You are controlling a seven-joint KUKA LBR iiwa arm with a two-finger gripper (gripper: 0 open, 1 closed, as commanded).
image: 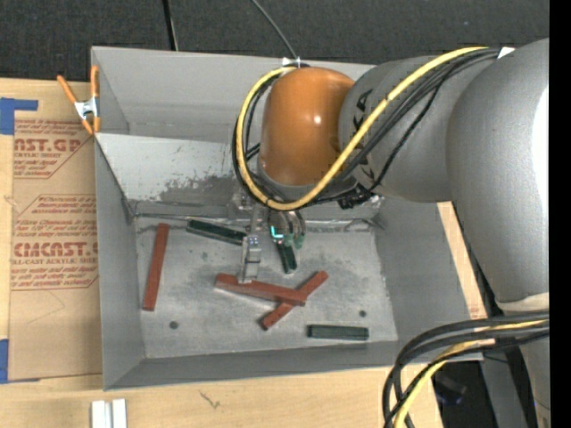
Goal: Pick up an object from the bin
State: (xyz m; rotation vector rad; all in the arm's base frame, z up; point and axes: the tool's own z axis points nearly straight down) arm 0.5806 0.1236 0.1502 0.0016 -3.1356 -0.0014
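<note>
My gripper (pixel 270 255) hangs under the orange dome over the middle of the bin, its jaws apart. The left finger (pixel 252 261) is a slim silver bar whose tip reaches down to the end of a red-brown stick (pixel 259 288) lying flat on the floor. By the right finger a short dark green stick (pixel 287 256) stands tilted; whether the finger touches it I cannot tell. A second red-brown stick (pixel 294 300) crosses the first one at an angle. Another dark green stick (pixel 214 231) lies just left of the gripper, near the back wall.
A long red-brown stick (pixel 156 267) lies along the left side of the bin. A dark green stick (pixel 337 333) rests near the front right corner. The arm's bulk covers the bin's right and back right.
</note>
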